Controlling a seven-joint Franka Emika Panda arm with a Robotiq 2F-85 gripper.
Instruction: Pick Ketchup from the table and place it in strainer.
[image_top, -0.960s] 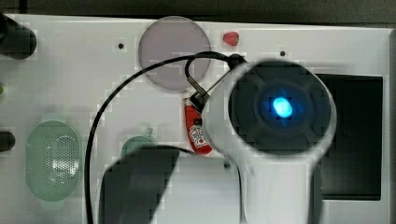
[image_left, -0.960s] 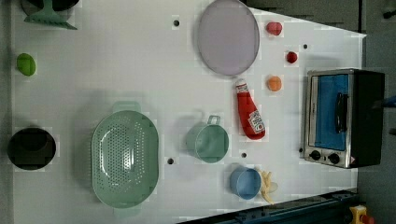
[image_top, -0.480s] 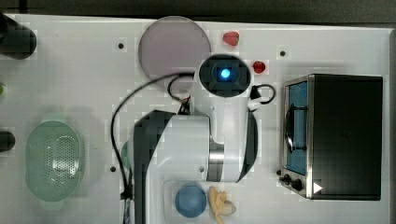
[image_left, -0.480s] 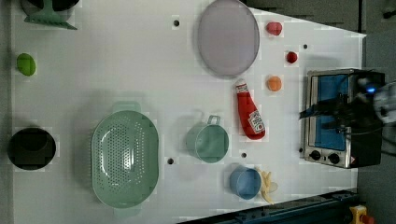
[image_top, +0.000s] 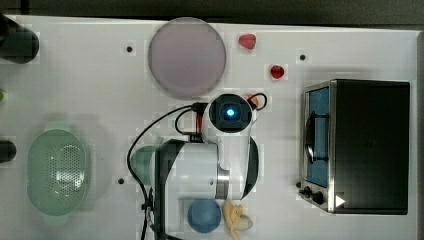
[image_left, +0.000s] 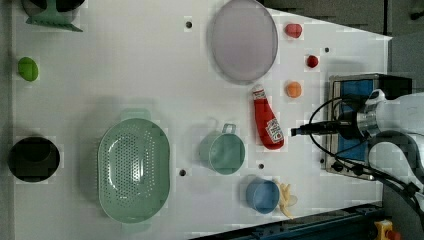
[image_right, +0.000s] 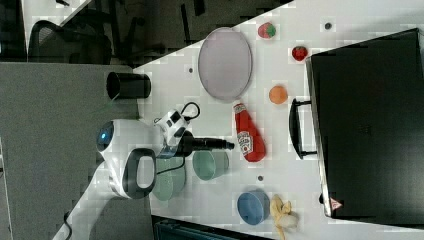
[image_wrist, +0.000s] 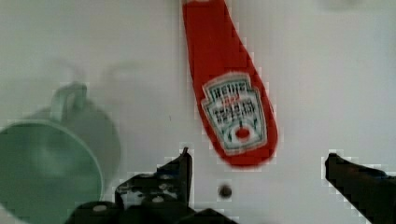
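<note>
Above the middle of the white counter (image_left: 125, 75), we are holding our pincer (image_wrist: 257, 161) spread wide with nothing between its fingers, the two dark fingertips (image_wrist: 184, 161) framing bare counter just past the fat base of the Ketchup (image_left: 266, 122). In the left view we are reaching in with the arm (image_left: 395, 125) from the left view's right, where the pincer appears just beside the bottle; whether it is touching we cannot tell. The Ketchup is lying flat on its side, its white cap pointing toward the grey-lilac plate (image_left: 243, 40) near the counter's far edge. The green cup (image_left: 222, 151) is standing just beside the bottle. The strainer (image_left: 133, 169) is sitting well apart, beyond the cup, nearer the counter's opposite end.
</note>
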